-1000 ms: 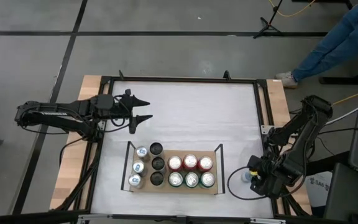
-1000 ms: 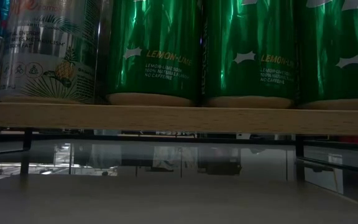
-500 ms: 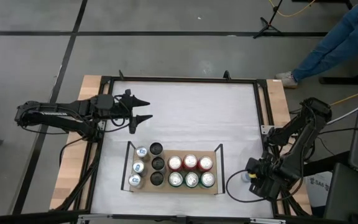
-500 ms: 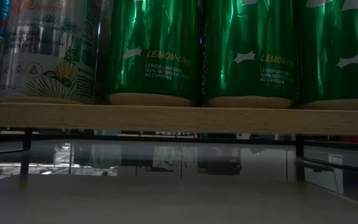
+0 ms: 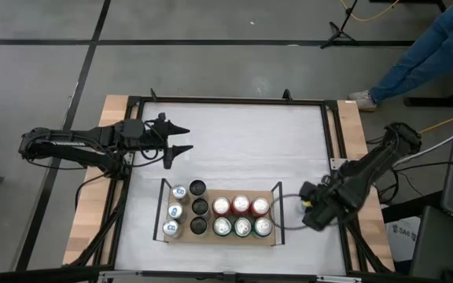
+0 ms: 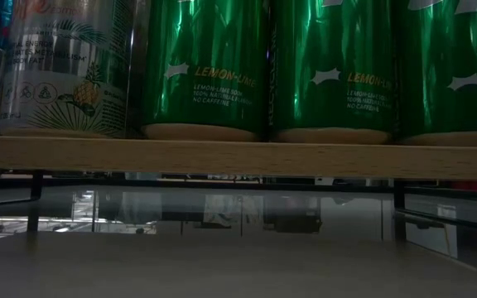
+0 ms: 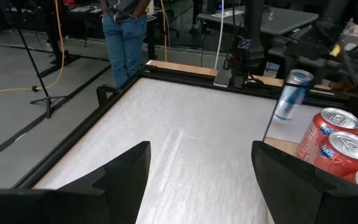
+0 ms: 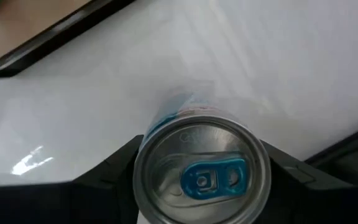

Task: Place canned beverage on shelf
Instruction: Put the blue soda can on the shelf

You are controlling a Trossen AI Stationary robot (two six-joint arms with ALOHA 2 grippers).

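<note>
The shelf (image 5: 234, 190), a light wooden board with black end rails, lies near the table's front edge; in the low view its front edge (image 6: 238, 157) shows under green cans (image 6: 330, 66). Silver, dark, red and green cans stand on it in rows. Just off the shelf's right end my right gripper (image 5: 311, 207) is shut on a silver canned beverage with a blue tab (image 8: 201, 171), also seen in the left wrist view (image 7: 291, 93). My left gripper (image 5: 181, 137) waits open, level above the far left of the table, fingers (image 7: 126, 180) apart with nothing between them. My right gripper pinches the can's side wall just below the top rim (image 8: 143, 163) between its two fingers (image 8: 110, 177), one on each side. They come from above, pointing down. The can hangs below them, clear of the table and a little tilted.
A black frame (image 5: 226, 101) borders the white table. A dark cable loop (image 5: 288, 214) lies between the shelf's right rail and the right gripper. Bare white tabletop (image 5: 250, 141) stretches beyond the shelf. A person in jeans (image 5: 427, 51) stands off the far right corner.
My right gripper has swung from the table's right edge toward the left, to the shelf's right end, carrying the can along with it. The left arm and the cans on the shelf have stayed put.
</note>
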